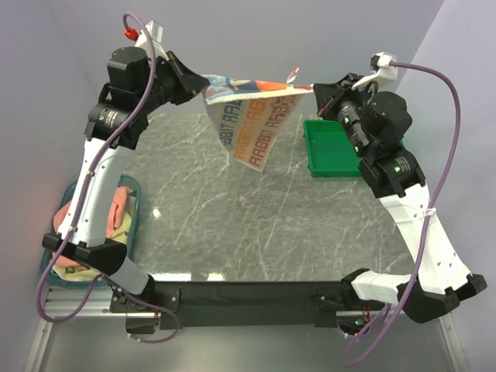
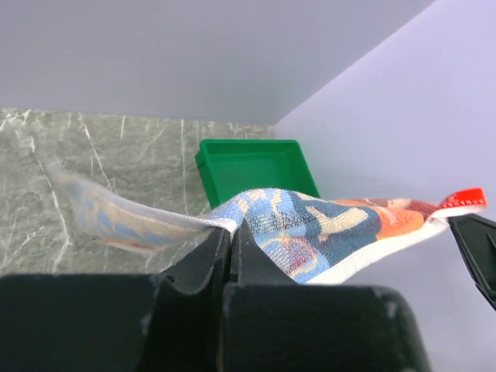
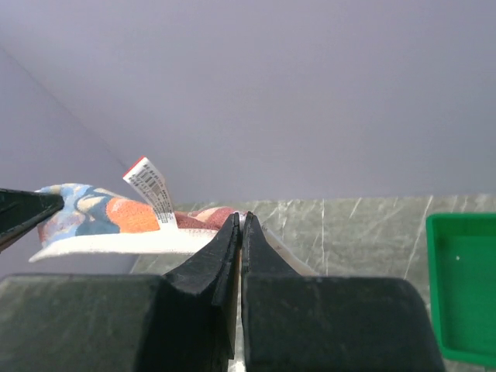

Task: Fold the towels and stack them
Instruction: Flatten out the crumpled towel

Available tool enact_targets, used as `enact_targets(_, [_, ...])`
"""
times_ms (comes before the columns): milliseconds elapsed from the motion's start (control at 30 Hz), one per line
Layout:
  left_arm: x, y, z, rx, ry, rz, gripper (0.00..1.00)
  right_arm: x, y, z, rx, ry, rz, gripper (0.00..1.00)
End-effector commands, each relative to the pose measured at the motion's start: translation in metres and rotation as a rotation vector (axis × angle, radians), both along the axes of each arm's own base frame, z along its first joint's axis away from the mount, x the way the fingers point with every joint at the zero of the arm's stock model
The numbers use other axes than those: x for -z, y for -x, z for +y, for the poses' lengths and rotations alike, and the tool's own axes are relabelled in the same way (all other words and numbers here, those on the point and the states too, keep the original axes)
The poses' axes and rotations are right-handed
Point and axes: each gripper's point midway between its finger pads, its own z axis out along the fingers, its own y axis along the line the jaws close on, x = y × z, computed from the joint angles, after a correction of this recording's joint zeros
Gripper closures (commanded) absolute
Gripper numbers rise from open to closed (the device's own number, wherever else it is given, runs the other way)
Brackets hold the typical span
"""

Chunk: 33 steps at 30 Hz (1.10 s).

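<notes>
Cream lettered towel (image 1: 252, 128) hangs stretched above far bench (image 1: 232, 232), left claw (image 1: 195, 84) and right claw (image 1: 312, 93) each pinching a top corner. Hold edge taut, lower evenly, lay flat before folding, clear of green tray (image 1: 329, 147).

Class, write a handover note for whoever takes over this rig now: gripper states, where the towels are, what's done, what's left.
Left gripper: shut on one corner of the lettered towel.
Right gripper: shut on the opposite top corner.
The towel hangs stretched between them above the table.
Other towels: in the blue basket, left side.
Done: one towel spread out.
Left: fold it, set it down, then the rest.
</notes>
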Motion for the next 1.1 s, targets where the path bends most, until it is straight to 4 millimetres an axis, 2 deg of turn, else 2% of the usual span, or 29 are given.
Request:
enact_targets(0, [-0.034,0.019,0.022,-0.033,-0.014,-0.115,1.00,-0.046,0.021,-0.023,0.046,0.004,-0.146,1.00])
enact_targets(33, [-0.034,0.023,0.022,-0.029,-0.016,-0.123,1.00,-0.052,0.024,-0.024,0.042,0.004,-0.165,1.00])
enact_targets(67, [-0.044,0.033,0.027,-0.035,-0.008,-0.151,1.00,-0.056,0.029,-0.025,0.035,0.007,-0.178,1.00])
enact_targets(167, [-0.051,0.041,0.036,-0.073,-0.005,-0.177,1.00,-0.061,0.032,-0.026,0.034,0.013,-0.193,1.00])
enact_targets(233, [-0.047,0.040,0.038,-0.084,-0.014,-0.168,1.00,-0.062,0.030,-0.024,0.032,0.018,-0.191,1.00])
enact_targets(333, [-0.031,0.028,0.037,-0.097,-0.034,-0.114,1.00,-0.062,0.022,-0.019,0.019,0.019,-0.191,1.00])
enact_targets(400, [-0.015,0.011,0.038,-0.106,-0.040,-0.068,1.00,-0.061,0.015,-0.014,0.013,0.024,-0.188,1.00])
enact_targets(433, [-0.005,0.004,0.038,-0.111,-0.040,-0.043,1.00,-0.053,0.003,-0.008,0.008,0.035,-0.169,1.00])
enact_targets(500, [0.012,-0.017,0.042,-0.114,-0.024,-0.001,1.00,-0.054,-0.006,-0.001,-0.007,0.050,-0.172,1.00])
enact_targets(533, [0.018,-0.026,0.048,-0.126,-0.018,0.015,1.00,-0.046,-0.019,0.005,-0.010,0.061,-0.155,1.00])
enact_targets(567, [0.033,-0.042,0.048,-0.125,-0.019,0.045,1.00,-0.048,-0.024,0.008,-0.013,0.064,-0.158,1.00])
enact_targets(600, [0.034,-0.048,0.047,-0.112,-0.008,0.054,1.00,-0.038,-0.039,0.015,-0.017,0.082,-0.141,1.00])
enact_targets(633, [0.037,-0.057,0.054,-0.120,-0.002,0.063,1.00,-0.035,-0.046,0.019,-0.022,0.091,-0.134,1.00])
enact_targets(667, [0.052,-0.073,0.053,-0.114,-0.001,0.095,1.00,-0.032,-0.053,0.022,-0.026,0.101,-0.129,1.00])
enact_targets(700, [0.054,-0.080,0.055,-0.111,0.006,0.100,1.00,-0.038,-0.057,0.024,-0.024,0.101,-0.143,1.00])
enact_targets(733, [0.043,-0.082,0.051,-0.075,0.030,0.082,1.00,-0.027,-0.072,0.030,-0.025,0.118,-0.120,1.00])
enact_targets(767, [0.055,-0.097,0.054,-0.075,0.037,0.109,1.00,-0.026,-0.078,0.033,-0.027,0.123,-0.116,1.00])
enact_targets(800, [0.039,-0.100,0.053,-0.060,0.058,0.072,1.00,-0.033,-0.081,0.033,-0.023,0.122,-0.133,1.00])
enact_targets(833, [0.037,-0.103,0.051,-0.036,0.069,0.069,1.00,-0.025,-0.093,0.038,-0.024,0.133,-0.118,1.00])
enact_targets(867, [0.043,-0.114,0.052,-0.030,0.077,0.083,1.00,-0.035,-0.095,0.039,-0.023,0.129,-0.139,1.00])
enact_targets(900, [0.028,-0.113,0.053,-0.019,0.094,0.052,1.00,-0.037,-0.099,0.039,-0.020,0.134,-0.143,1.00])
enact_targets(933, [0.025,-0.115,0.053,-0.009,0.105,0.047,1.00,-0.033,-0.106,0.041,-0.021,0.139,-0.135,1.00])
enact_targets(1033, [0.014,-0.110,0.057,0.024,0.129,0.015,1.00,-0.052,-0.100,0.042,-0.034,0.128,-0.181,1.00])
enact_targets(1067, [0.001,-0.099,0.060,0.022,0.128,-0.017,1.00,-0.056,-0.096,0.042,-0.042,0.123,-0.194,1.00])
